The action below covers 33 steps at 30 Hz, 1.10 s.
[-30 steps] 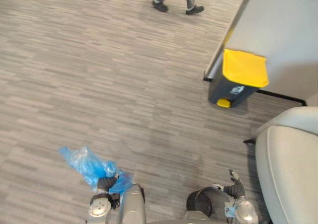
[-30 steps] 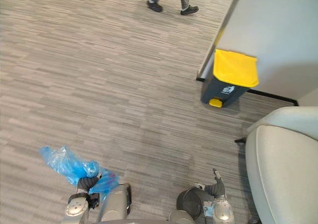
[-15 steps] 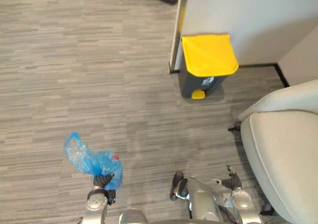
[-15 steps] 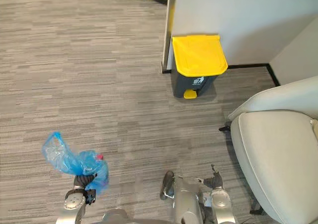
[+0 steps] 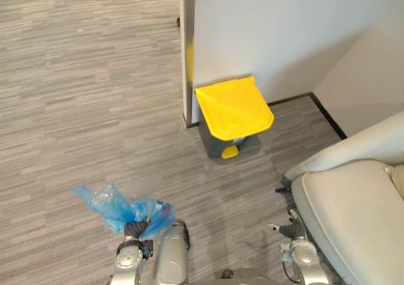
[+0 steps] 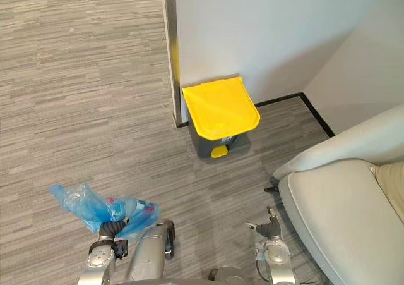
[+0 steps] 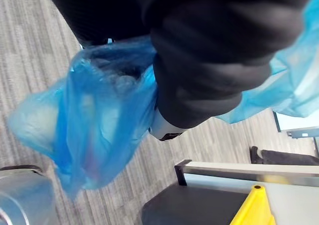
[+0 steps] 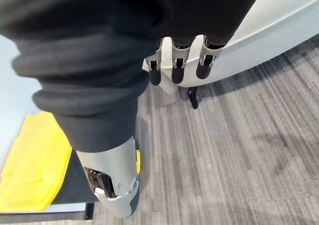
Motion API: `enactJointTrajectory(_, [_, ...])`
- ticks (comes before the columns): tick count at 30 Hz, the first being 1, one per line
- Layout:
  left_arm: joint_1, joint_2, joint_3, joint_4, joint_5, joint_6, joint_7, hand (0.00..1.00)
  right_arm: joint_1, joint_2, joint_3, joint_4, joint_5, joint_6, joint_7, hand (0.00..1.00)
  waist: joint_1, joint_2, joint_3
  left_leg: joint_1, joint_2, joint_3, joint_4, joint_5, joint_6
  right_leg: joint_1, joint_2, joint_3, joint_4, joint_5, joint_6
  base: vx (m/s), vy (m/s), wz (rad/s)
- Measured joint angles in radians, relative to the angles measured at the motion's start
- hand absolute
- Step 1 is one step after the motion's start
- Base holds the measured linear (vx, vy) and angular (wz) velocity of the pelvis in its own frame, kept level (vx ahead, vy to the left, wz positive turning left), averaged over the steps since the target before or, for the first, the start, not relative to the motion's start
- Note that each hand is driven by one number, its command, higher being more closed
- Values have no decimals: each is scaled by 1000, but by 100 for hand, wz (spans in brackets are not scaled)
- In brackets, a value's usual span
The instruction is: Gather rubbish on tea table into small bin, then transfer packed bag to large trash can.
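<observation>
I'm looking down on grey striped carpet floor (image 5: 76, 95), running up to a white wall (image 5: 271, 26) with a black skirting strip (image 5: 325, 114) along its foot. A metal post (image 5: 187, 51) stands at the wall's near corner. The large trash can (image 5: 222, 147), dark grey with its yellow lid (image 5: 232, 108) shut, sits against the wall just beside that post. On my right a pale grey armchair (image 5: 353, 215) fills the corner, well apart from the can.

My left hand (image 6: 113, 229) is low at my left side, closed round the gathered neck of the blue bag (image 5: 117, 206). The bag bulges out past the hand, off the carpet, well short of the can. My right hand (image 8: 175, 60) hangs beside the armchair, fingers straight and relaxed, carrying nothing.
</observation>
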Motion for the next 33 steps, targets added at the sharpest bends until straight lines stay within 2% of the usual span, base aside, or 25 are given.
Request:
enactJointTrajectory(1, [8, 8, -13, -10, 0, 1, 1, 100, 6, 5, 4, 0, -6, -1, 1, 0, -5, 5, 3, 44, -5, 5, -1, -28, 13, -72, -21, -1, 187, 37, 86, 386, 142, -7])
enactJointTrajectory(2, [10, 19, -31, -11, -1, 2, 3, 100, 19, 7, 4, -1, -19, 0, 1, 0, -13, 8, 8, 96, -7, 5, -3, -54, 17, -139, -41, -13, 329, 32, 61, 392, 102, 8])
enactJointTrajectory(3, [10, 22, -35, -14, -5, 2, 4, 100, 26, 8, 4, -1, -23, 2, 1, 0, -18, 8, 8, 114, -7, 7, -4, -61, 19, -160, -47, -29, 351, 26, 45, 473, 51, 26])
enactJointTrajectory(4, [11, 24, -35, -16, -6, 2, 11, 100, 33, 12, 4, -1, -28, 2, 1, 0, -28, 12, 10, 148, -8, 5, -15, -77, 17, -210, -58, -55, 356, 9, 10, 403, -43, 18])
enactJointTrajectory(5, [2, 32, -32, -16, -6, 4, 22, 100, 30, 14, 4, -5, -28, 2, 1, 0, -30, 6, 10, 187, -5, 4, -34, -91, 7, -271, -58, -82, 314, -11, -31, 410, -72, 16])
enactJointTrajectory(6, [1, 33, -29, -16, -7, 4, 22, 100, 30, 14, 3, -9, -28, 2, 1, 0, -32, 5, 9, 197, -5, 1, -42, -94, 3, -292, -57, -91, 287, -16, -40, 409, -119, 17])
enactJointTrajectory(7, [-3, 34, -22, -13, -7, 4, 23, 100, 26, 9, 1, -8, -28, 0, 0, 0, -36, 5, 10, 220, -4, -13, -59, -94, 1, -321, -44, -98, 196, -13, -51, 327, -118, 27])
enactJointTrajectory(8, [-7, 34, -14, -12, -7, 4, 23, 100, 23, 6, 0, 2, -28, 0, 0, 0, -39, 4, 9, 232, -5, -21, -67, -94, -2, -330, -24, -96, 113, 5, -72, 411, -152, 47])
enactJointTrajectory(9, [-9, 37, -3, -10, -7, 4, 23, 100, 20, 2, -1, 16, -27, 2, -1, 0, -49, -17, -5, 253, -15, -41, -72, -100, -21, -317, -1, -78, -67, 137, -111, 516, -150, 61])
enactJointTrajectory(10, [-22, 19, 4, 12, -7, 11, 24, 100, 19, -16, -12, 32, -27, 5, -1, 0, -53, 23, -10, 267, 1, -78, -74, -108, -37, -291, 15, -91, -65, 157, -128, 506, -131, 44])
enactJointTrajectory(11, [-17, 5, 4, 9, -7, 11, 24, 100, 19, -25, -15, 32, -26, 7, -1, 0, -46, 40, -27, 266, 18, -81, -78, -96, -58, -284, 29, -101, -79, 153, -134, 507, -134, 24])
enactJointTrajectory(12, [-15, -13, 4, 9, -7, 10, 25, 100, 15, -31, -17, 23, -26, 7, -1, 0, -47, 59, -34, 271, 37, -91, -79, -69, -95, -255, 36, -121, -109, 142, -150, 321, -107, 12])
enactJointTrajectory(14, [-19, -34, 3, 7, -7, 10, 22, 100, 26, -31, -19, 16, -22, 8, -1, 0, -56, 68, -38, 259, 41, -111, -17, -17, -115, -196, 39, -155, -152, 142, -151, 406, -147, 43])
enactJointTrajectory(15, [-28, -49, 2, 3, -7, 10, 19, 100, 49, -30, -20, 2, -10, 7, -2, 0, -51, 61, -35, 187, 57, -130, 183, 86, -99, -100, 38, -170, -225, 142, -151, 347, -118, 39])
enactJointTrajectory(16, [-29, -53, 1, 1, -7, 10, 18, 100, 53, -29, -23, -2, 1, 6, -3, 0, -47, 56, -34, 150, 73, -133, 250, 78, -95, -70, 36, -173, -250, 142, -151, 326, -65, 30])
enactJointTrajectory(18, [-27, -54, -5, -4, -7, 10, 18, 100, 46, -20, -53, -6, 23, 6, -17, 0, -47, 54, -35, 59, 111, -99, 340, 29, -63, 1, 35, -180, -298, 142, -151, 282, 43, 4])
enactJointTrajectory(19, [-33, -54, -4, -9, -7, 10, 18, 100, 43, -20, -66, -6, 45, 5, -27, 0, -44, 47, -32, 19, 120, -70, 286, 16, -52, 18, 29, -181, -306, 141, -149, 283, 137, -11])
enactJointTrajectory(20, [-34, -54, -4, -12, -7, 10, 18, 100, 44, -18, -88, -6, 56, 6, -32, 0, -43, 63, -40, 4, 120, -37, 134, 33, -52, 25, 26, -182, -299, 134, -139, 215, 165, -9])
enactJointTrajectory(21, [-32, -55, -5, -16, -7, 10, 18, 100, 52, -21, -98, -9, 63, 6, -39, 0, -46, 74, -46, 6, 122, -19, 35, 106, -46, 24, 34, -185, -292, 124, -121, 217, 176, -3])
enactJointTrajectory(22, [-32, -43, -4, -15, -7, 10, 18, 100, 61, -3, -125, -5, 84, 9, -42, 0, -47, 63, -57, 19, 119, 11, -9, 76, -46, 23, 24, -177, -274, 83, -87, 216, 157, 12])
enactJointTrajectory(23, [-43, -27, -8, -15, -7, 10, 17, 100, 67, 14, -146, -5, 91, 12, -43, 0, -52, 37, -57, 27, 89, 11, -26, 72, -40, 20, 2, -178, -270, 78, -82, 206, 135, 15])
enactJointTrajectory(25, [-46, -13, -9, -15, -5, 10, 18, 100, 75, 23, -182, -5, 92, 14, -43, 0, -50, 22, -61, 41, 65, 12, -37, 69, -35, 26, -18, -175, -265, 81, -86, 154, 92, 12])
enactJointTrajectory(29, [-37, -7, -2, -12, -4, 10, 19, 100, 73, 26, -205, -6, 96, 14, -44, 0, -50, 13, -69, 96, 62, 57, -70, 65, -29, 40, -26, -139, -272, 86, -89, 71, 17, -17])
enactJointTrajectory(33, [-37, -9, 3, 6, -3, 11, 19, 100, 74, 28, -250, 19, 104, 19, -44, 0, -52, 20, -73, 102, 71, 70, -99, 67, -33, 41, -21, -122, -297, 88, -86, 0, -76, -17])
